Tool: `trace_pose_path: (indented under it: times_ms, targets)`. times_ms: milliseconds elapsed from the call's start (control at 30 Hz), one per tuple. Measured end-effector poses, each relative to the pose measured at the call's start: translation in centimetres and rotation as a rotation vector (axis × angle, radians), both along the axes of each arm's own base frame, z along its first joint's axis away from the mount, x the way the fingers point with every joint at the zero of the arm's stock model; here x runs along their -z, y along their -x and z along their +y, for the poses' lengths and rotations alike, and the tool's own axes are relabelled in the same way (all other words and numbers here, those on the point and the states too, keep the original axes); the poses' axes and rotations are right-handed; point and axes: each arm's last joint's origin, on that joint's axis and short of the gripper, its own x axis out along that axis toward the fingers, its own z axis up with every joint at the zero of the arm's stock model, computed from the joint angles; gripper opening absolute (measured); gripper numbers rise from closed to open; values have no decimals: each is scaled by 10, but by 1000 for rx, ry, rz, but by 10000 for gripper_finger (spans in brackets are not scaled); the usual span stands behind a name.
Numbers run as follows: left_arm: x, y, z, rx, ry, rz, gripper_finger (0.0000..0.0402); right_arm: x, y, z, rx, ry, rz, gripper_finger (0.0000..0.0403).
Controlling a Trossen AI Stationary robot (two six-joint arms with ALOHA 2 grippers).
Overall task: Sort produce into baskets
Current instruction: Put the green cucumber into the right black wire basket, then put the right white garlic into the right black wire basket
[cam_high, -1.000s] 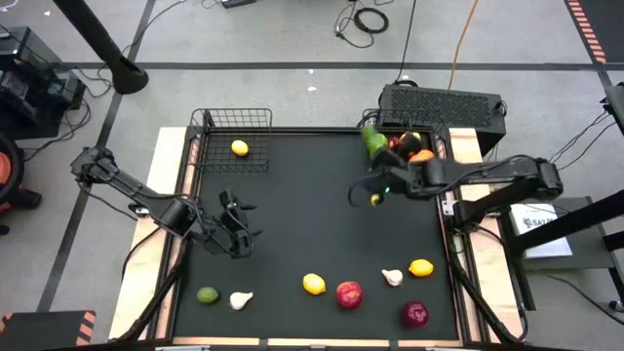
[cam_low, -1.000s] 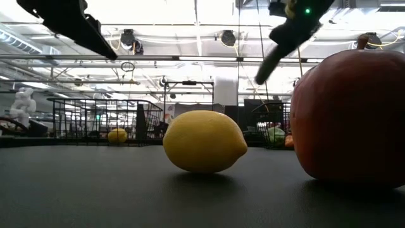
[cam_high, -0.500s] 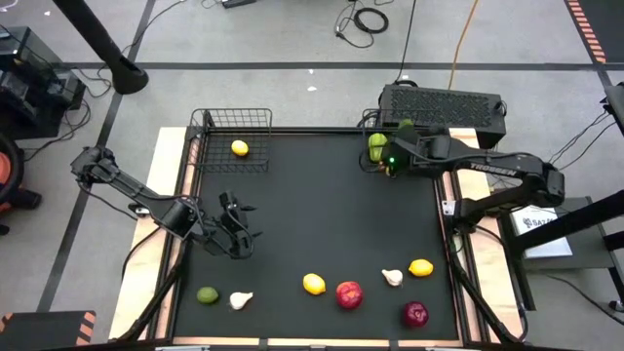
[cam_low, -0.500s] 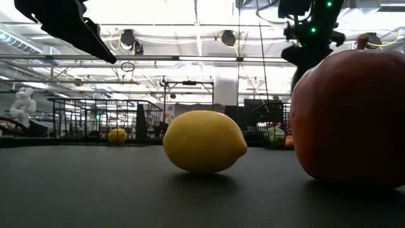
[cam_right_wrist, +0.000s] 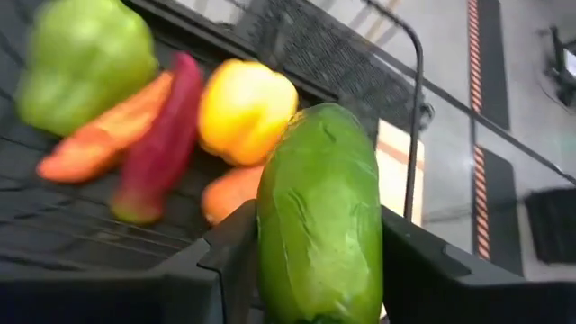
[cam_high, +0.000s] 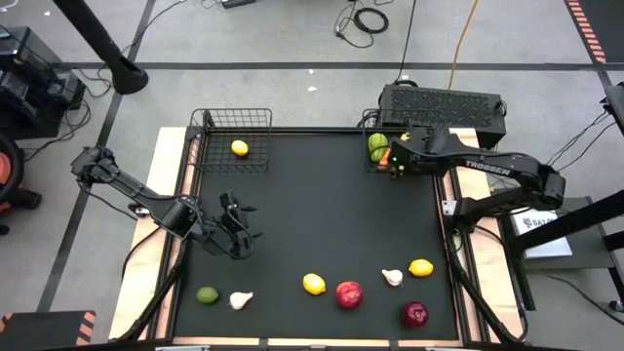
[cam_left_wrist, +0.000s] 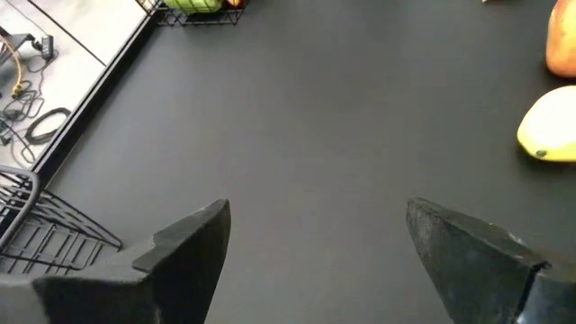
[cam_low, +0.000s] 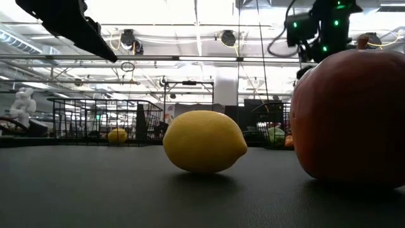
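Note:
My right gripper point(cam_high: 395, 161) hovers over the right basket point(cam_high: 429, 132) at the table's far right, shut on a green cucumber point(cam_right_wrist: 317, 216). Below the cucumber the basket holds a green pepper point(cam_right_wrist: 85, 58), a carrot point(cam_right_wrist: 103, 135), a red chili point(cam_right_wrist: 162, 139) and a yellow pepper point(cam_right_wrist: 245, 108). The left basket point(cam_high: 234, 127) at the far left holds one lemon point(cam_high: 239, 148). My left gripper point(cam_high: 234, 232) waits open above the mat at the left, nothing between its fingers point(cam_left_wrist: 189, 252). My right gripper pinches the cucumber's long sides point(cam_right_wrist: 270, 256) between its two fingers point(cam_right_wrist: 225, 261). The fingers slant down toward the basket and run roughly along the cucumber, whose far end point(cam_right_wrist: 319, 121) sticks out past them. The cucumber hangs clear above the produce in the basket.
Along the near edge of the mat lie a lime point(cam_high: 207, 294), a garlic point(cam_high: 241, 300), a lemon point(cam_high: 313, 284), a red apple point(cam_high: 348, 293), another garlic point(cam_high: 392, 278), a lemon point(cam_high: 421, 267) and a dark red apple point(cam_high: 415, 314). A black perforated box point(cam_high: 444, 102) stands behind the right basket.
My right gripper has carried the cucumber from above the middle-right of the mat toward the far right, to above the right basket, rolling and tipping further downward on the way. The left arm has kept still.

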Motion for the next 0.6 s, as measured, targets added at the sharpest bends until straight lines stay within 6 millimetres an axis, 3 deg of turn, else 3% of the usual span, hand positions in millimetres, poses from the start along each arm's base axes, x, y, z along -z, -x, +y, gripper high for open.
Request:
trace_pose_path:
  times_ms: [200,400,600]
  targets:
    - [-2,-2,-1,8,17,-30,343,13,8,-4,79,70,34,237]
    - [-4,-4,-2,9,31,-53,343,12,4,-2,22,93,52,293]
    - [-5,-5,-3,5,43,-69,343,1,-5,10,-55,44,-30,317]
